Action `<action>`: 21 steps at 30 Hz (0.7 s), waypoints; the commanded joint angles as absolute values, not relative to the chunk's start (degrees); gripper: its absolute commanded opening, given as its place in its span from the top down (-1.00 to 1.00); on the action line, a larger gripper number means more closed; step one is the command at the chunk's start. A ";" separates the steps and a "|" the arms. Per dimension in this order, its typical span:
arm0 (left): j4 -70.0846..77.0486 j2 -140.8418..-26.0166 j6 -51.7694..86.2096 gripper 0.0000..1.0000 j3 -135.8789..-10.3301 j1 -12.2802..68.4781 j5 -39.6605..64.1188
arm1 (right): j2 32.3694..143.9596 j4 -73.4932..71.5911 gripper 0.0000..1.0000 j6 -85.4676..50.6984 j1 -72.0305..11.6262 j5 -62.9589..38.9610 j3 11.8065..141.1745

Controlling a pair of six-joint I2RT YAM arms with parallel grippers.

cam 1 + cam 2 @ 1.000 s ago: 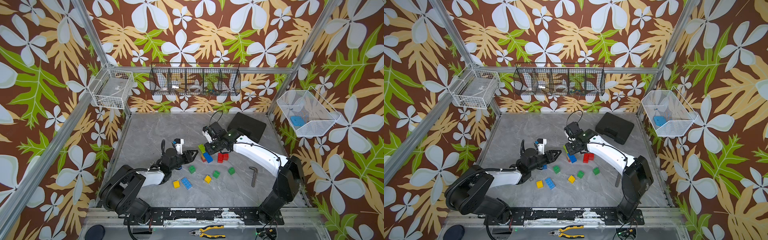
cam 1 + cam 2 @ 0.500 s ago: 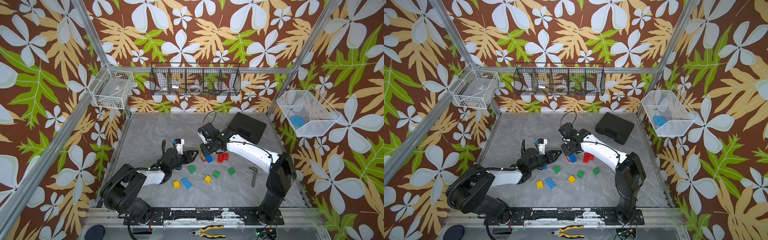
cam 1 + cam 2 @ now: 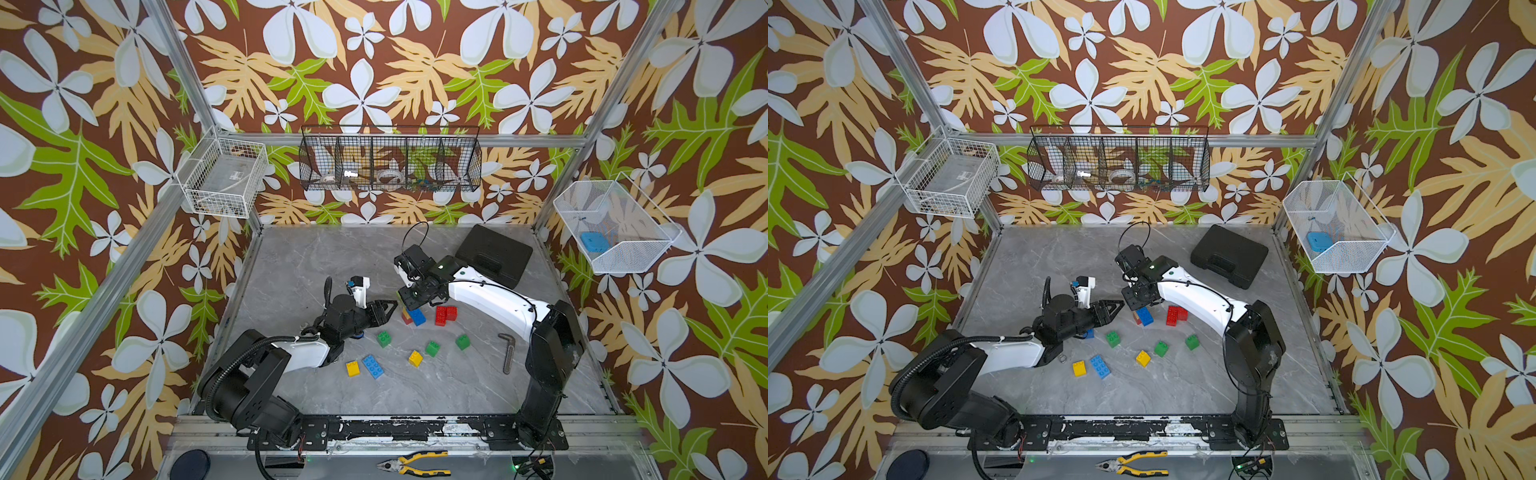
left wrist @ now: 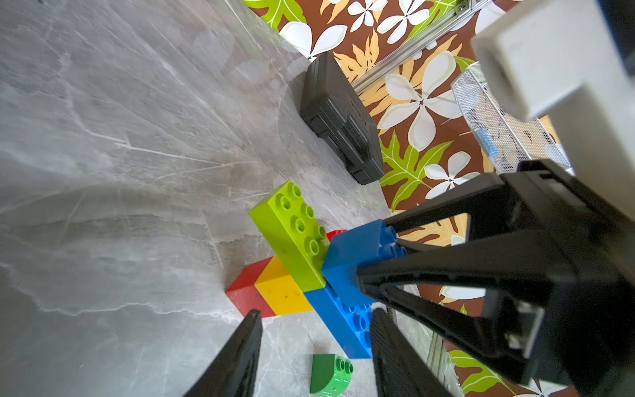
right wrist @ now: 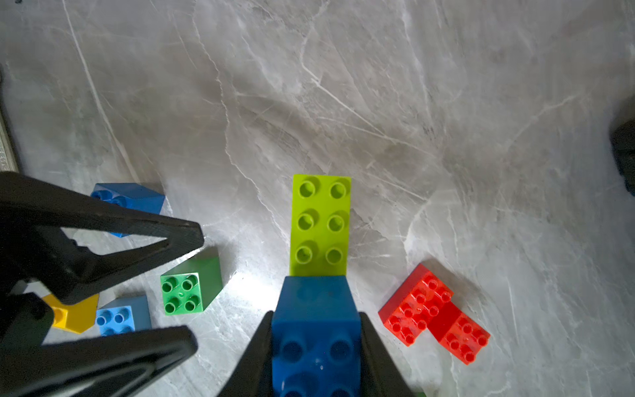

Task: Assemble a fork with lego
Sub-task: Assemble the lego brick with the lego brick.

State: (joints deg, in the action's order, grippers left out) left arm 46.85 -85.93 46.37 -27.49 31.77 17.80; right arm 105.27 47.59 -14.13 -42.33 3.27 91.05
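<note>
**Desk:** What are the containers holding?

**Operator:** I'm counting three baskets on the walls. The white mesh basket [image 3: 631, 257] on the right wall is holding a flat light-blue block [image 3: 593, 242]. The black wire basket [image 3: 469, 166] on the back wall is carrying pale ring-shaped things across its compartments, and I can't tell what they are. The white wire basket [image 3: 216, 203] on the left wall is holding something flat and pale. A black case [image 3: 494, 253] is lying shut in the back right corner of the surface [image 3: 307, 257].

**Desk:** And the end effectors?

**Operator:** My right end effector [image 5: 316, 318] is clamping a blue brick [image 5: 314, 295], which is butting against the end of a lime-green brick [image 5: 321, 223]. In the left wrist view, both are sitting over a row made of a red brick [image 4: 245, 290], a yellow brick [image 4: 281, 292] and a long blue brick [image 4: 343, 326]. That build is sitting near the middle of the surface. My left end effector [image 3: 390, 310] is hovering just beside it, jaws partly apart and holding nothing.

**Desk:** How much room are you getting?

**Operator:** I'm seeing open marble behind and to the left of the build, running up to the back wall. Toward the front, loose lego is lying scattered: green bricks [image 3: 432, 348], small yellow bricks [image 3: 352, 368] and a blue 2x4 brick [image 3: 372, 366]. Joined red bricks [image 3: 445, 315] are lying just right of the build. An Allen key [image 3: 508, 353] is lying near the right arm's base, close to the right edge. Pliers [image 3: 415, 463] are resting on the front ledge, off the surface.
</note>
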 commanded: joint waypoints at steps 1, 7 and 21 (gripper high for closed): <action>47.54 -85.93 45.97 -0.07 -27.90 31.64 18.33 | 105.09 48.30 0.60 -13.97 -42.33 4.10 90.61; 47.57 -86.27 46.04 -0.06 -28.03 31.68 18.63 | 105.07 47.44 0.61 -14.06 -41.72 2.43 89.15; 47.57 -86.42 46.32 -0.06 -27.86 32.17 18.72 | 103.54 49.70 0.66 -12.49 -40.47 -0.97 87.01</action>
